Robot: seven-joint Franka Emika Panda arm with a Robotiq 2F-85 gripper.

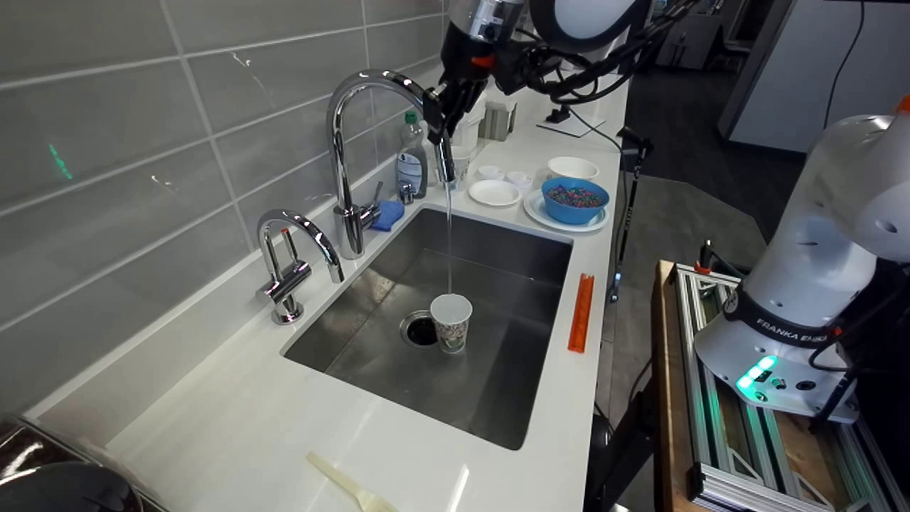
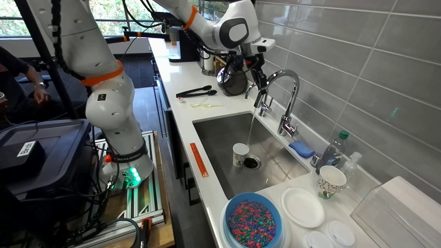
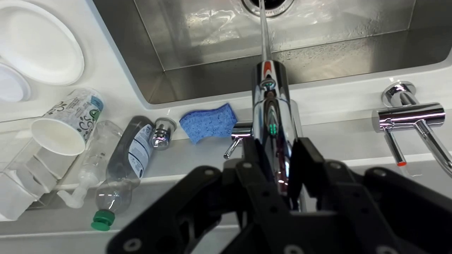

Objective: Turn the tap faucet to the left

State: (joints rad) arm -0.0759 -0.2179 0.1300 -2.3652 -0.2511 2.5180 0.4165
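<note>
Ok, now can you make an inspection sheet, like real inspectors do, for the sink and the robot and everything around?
Surface: white counter around a metal sink.
Job's things: tall tap faucet; a water stream falls from it into the sink.
Clutter: paper cup in the sink beside the drain; around the sink, a short tap, blue sponge, green-capped bottle, blue bowl of coloured bits, orange strip, black tongs.
Gripper: closed around the tap faucet's spout.
Cables: black cables hang in loops beside the arm.
Surroundings: grey tiled wall behind the taps; a person, partly in view, at an exterior view's edge.
</note>
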